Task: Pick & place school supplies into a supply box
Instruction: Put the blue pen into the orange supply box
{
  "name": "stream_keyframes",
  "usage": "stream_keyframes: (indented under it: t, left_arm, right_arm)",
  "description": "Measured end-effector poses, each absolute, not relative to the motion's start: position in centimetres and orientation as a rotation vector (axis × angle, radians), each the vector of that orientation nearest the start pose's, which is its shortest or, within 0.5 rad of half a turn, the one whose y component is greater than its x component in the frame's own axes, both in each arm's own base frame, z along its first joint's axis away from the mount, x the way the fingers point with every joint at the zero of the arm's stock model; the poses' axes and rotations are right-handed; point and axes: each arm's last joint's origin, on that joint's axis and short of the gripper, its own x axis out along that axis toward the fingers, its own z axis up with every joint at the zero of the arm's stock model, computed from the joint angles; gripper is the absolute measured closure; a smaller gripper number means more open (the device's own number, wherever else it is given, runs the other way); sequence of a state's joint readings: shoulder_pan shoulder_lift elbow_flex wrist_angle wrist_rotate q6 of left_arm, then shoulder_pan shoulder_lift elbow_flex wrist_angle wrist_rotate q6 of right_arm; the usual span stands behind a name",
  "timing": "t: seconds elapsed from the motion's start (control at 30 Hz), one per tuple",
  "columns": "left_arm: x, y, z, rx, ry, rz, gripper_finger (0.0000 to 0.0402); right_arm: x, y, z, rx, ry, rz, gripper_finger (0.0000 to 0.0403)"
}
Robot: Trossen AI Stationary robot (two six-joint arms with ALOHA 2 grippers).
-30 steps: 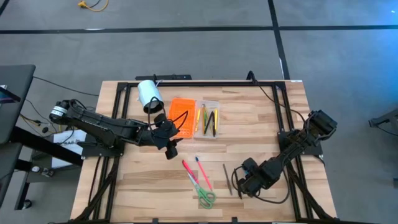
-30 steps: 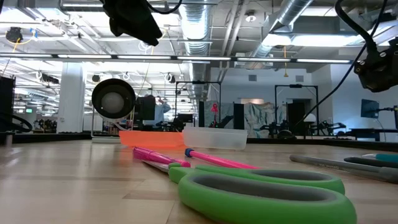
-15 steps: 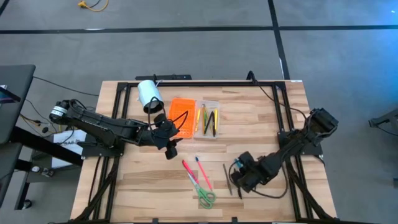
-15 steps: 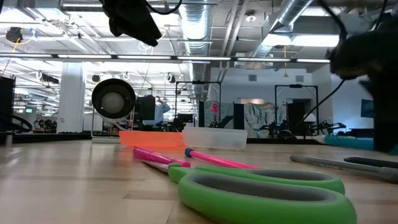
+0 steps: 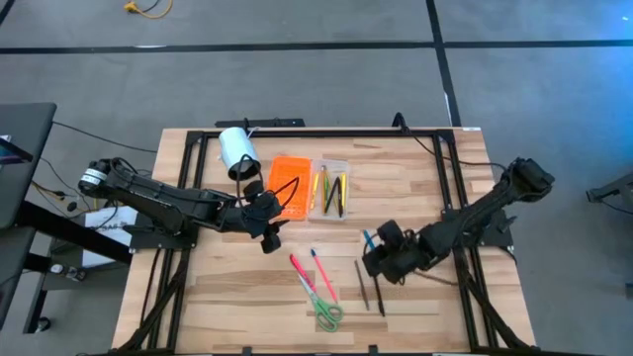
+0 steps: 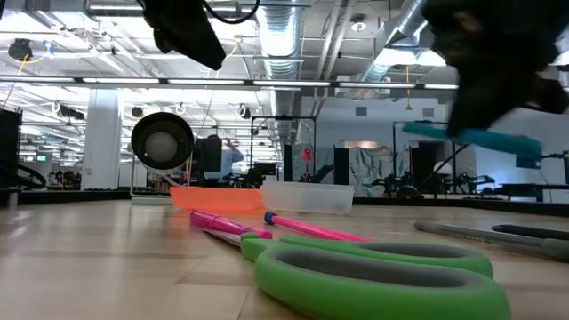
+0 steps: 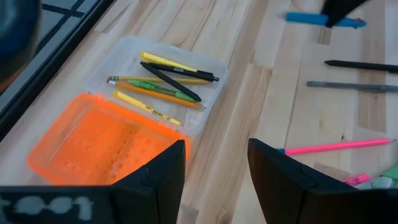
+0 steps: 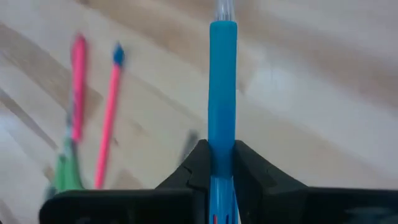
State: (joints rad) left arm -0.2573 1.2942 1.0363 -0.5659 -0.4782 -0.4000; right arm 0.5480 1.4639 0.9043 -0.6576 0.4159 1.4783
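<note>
The supply box lies open at the far middle of the table, a clear tray (image 5: 331, 188) holding several pencils and pens beside its orange lid (image 5: 289, 183). My right gripper (image 5: 376, 259) is shut on a blue pen (image 5: 368, 240) right of centre, above the table. Two pink pens (image 5: 315, 275) and green-handled scissors (image 5: 327, 314) lie flat near the front, and two dark pens (image 5: 368, 289) lie flat below my right gripper. My left gripper (image 5: 272, 242) hangs open above the table just in front of the lid (image 7: 93, 143), nothing between its fingers (image 7: 155, 180). My right gripper pinches the blue pen's barrel (image 8: 222, 134) between its two fingers (image 8: 198, 163). The pen sticks out forward past the fingertips. It comes at it slanting down from the table's right. In the low view the pen (image 6: 471, 138) hangs nearly level, lifted clear of the table.
A white cylinder (image 5: 237, 153) lies on its side at the far left, next to the lid. Bare wood stretches between the box and the pens at the front. Black frame rails run along the table's left and right edges.
My right gripper has risen and gone a little toward the table's far edge and left, tipping as it went. The blue pen, which lay on the table a second ago, is now lifted clear in its fingers.
</note>
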Motion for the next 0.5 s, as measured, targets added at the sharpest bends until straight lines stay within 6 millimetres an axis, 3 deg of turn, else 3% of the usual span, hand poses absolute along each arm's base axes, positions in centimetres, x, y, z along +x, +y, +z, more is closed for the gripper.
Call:
stream_keyframes:
  t: [0.27,0.5]
  left_arm:
    - [25.8,-5.5,28.4,-0.083,0.714,0.354,0.0237]
    - [25.8,-5.5,28.4,-0.093,0.708,0.362,0.0237]
  right_arm:
    - [25.2,8.3,22.3,0.711,0.743,-0.607,0.0377]
    - [28.9,2.9,23.3,0.706,0.586,-0.512,0.0375]
